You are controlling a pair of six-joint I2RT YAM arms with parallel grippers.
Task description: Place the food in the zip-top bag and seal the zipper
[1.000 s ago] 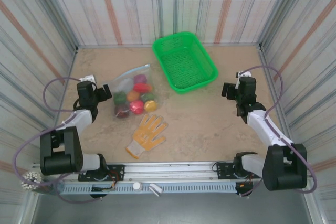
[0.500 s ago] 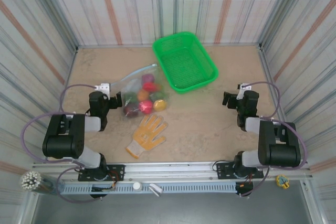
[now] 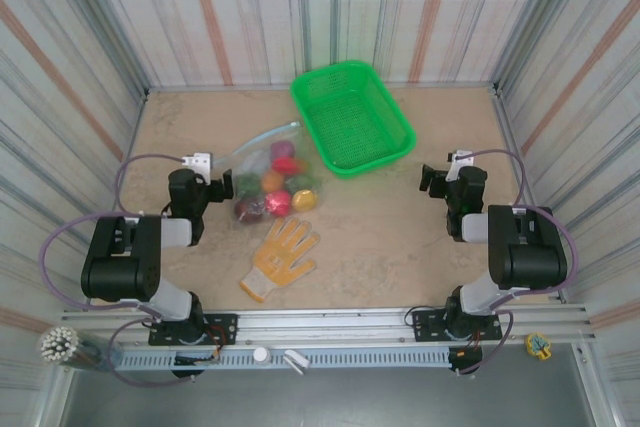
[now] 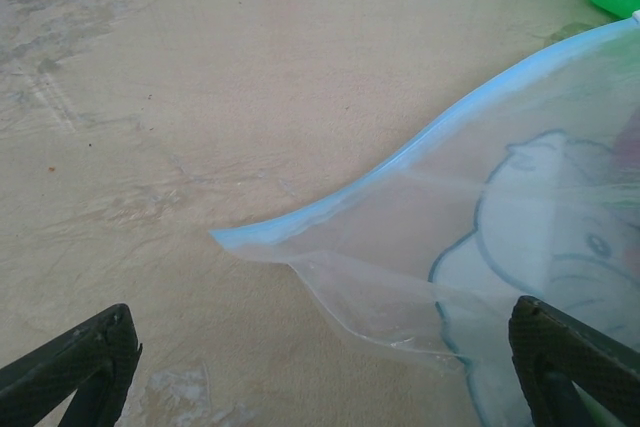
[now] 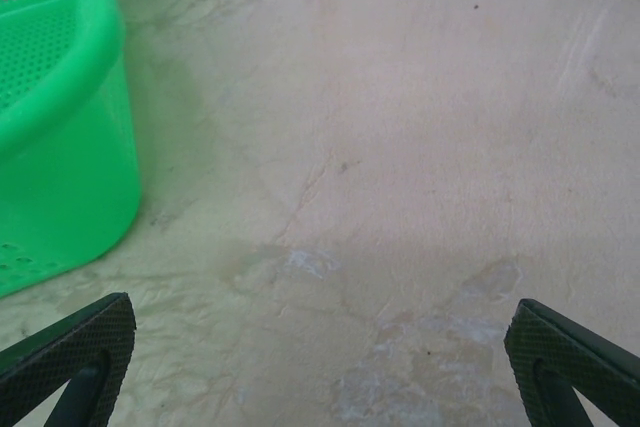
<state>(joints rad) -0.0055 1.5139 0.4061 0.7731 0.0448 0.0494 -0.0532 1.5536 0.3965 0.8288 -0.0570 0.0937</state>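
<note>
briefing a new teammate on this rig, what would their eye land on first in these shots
The bright green mesh basket at the back centre of the table stands out most. Left of centre, the colourful glossy food sits bunched, apparently inside the clear zip-top bag, whose pale blue zipper curves across the left wrist view. Nearer the arms lies a yellow-orange glove.

Left pincer [image 3: 224, 187], jaws wide: zip-top bag [image 3: 262, 162] just ahead, zipper [image 4: 400, 160] lying across path. Green mesh basket [image 3: 352, 119] just beside bag's far corner, blocks far centre. Work glove [image 3: 280, 257] near bag, near side. Right pincer [image 3: 430, 179], jaws wide: bare bench [image 3: 400, 237] ahead, basket at left.
</note>
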